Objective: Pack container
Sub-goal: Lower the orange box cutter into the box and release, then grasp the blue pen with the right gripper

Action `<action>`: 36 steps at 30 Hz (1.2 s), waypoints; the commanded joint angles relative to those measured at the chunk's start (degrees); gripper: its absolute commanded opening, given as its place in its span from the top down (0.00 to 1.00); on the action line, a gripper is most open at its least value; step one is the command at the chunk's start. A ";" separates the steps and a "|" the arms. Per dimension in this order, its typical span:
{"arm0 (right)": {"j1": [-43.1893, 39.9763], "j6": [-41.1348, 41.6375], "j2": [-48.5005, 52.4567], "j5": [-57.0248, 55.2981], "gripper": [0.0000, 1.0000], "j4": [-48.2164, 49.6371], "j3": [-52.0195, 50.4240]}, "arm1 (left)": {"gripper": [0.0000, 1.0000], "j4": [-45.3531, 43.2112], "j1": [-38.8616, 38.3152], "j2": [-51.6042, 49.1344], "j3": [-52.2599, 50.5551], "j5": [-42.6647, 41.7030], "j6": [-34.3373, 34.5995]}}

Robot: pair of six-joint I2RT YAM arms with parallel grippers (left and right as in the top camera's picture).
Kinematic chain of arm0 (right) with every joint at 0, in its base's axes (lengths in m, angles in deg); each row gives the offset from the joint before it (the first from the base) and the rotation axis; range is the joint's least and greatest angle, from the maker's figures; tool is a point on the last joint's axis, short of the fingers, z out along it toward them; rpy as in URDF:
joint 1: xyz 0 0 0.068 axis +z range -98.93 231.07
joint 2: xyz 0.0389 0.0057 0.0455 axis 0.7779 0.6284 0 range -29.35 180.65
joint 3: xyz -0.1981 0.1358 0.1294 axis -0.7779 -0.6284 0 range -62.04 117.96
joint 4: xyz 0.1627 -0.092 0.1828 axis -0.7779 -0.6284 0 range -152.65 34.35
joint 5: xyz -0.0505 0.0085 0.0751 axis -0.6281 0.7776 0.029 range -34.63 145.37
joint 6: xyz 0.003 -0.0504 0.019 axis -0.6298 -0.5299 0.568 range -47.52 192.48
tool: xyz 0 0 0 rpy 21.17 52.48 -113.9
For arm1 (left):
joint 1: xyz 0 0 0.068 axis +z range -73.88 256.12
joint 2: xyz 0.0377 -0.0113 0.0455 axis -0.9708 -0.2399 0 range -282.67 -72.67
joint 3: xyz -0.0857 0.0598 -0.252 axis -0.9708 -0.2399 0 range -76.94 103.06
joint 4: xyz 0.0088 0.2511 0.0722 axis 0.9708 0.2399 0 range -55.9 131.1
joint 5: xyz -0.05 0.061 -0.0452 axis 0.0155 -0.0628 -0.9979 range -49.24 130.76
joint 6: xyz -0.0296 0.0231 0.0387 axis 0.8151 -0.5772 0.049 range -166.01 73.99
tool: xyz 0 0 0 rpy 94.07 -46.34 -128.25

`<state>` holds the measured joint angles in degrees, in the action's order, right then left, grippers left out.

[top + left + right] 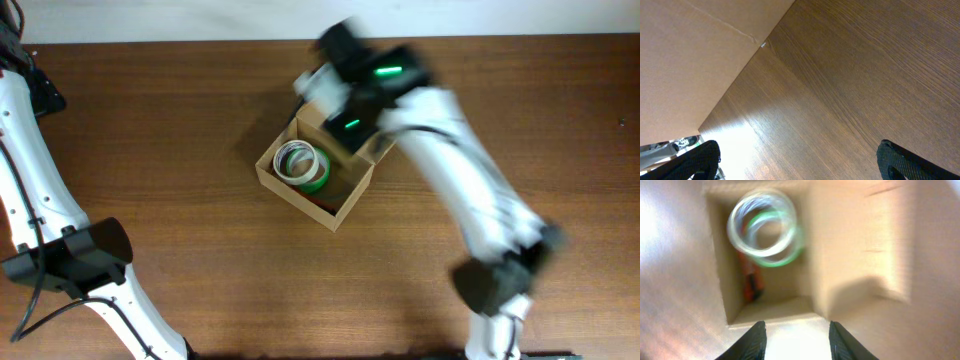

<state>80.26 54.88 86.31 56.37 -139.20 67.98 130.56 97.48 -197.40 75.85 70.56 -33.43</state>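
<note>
Right fingers (754,342) hover parted over the container (850,255).

A dark brown wooden table (180,120) with fine lengthwise grain fills most of the overhead view, and a pale strip of wall (200,18) runs along its far edge. Inside the container (345,195) lie two tape rolls touching each other: a whitish clear roll (294,158) partly on a green roll (320,174). A small orange-red object (322,205) shows at the bottom beside them; blur hides what it is. From the left wrist, the table meets a flat tan surface (685,55) with a thin seam, and a bright patch of glare (735,137) lies on the wood.
</note>
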 commanded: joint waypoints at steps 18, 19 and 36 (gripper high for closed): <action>-37.13 16.20 -22.25 5.46 0.51 20.31 -56.78 | 0.00 0.02 0.17 0.24 0.37 -0.02 -0.68; -36.87 16.63 -21.79 5.70 0.51 21.62 -58.62 | 0.00 0.02 0.17 0.24 0.37 -0.04 -0.68; -35.78 17.35 -10.88 7.43 0.60 25.40 -62.73 | 0.00 0.02 0.17 0.24 0.37 -0.04 -0.68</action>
<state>43.74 71.66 73.94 62.84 -114.31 5.60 130.54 97.48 -197.40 75.87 70.56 -33.43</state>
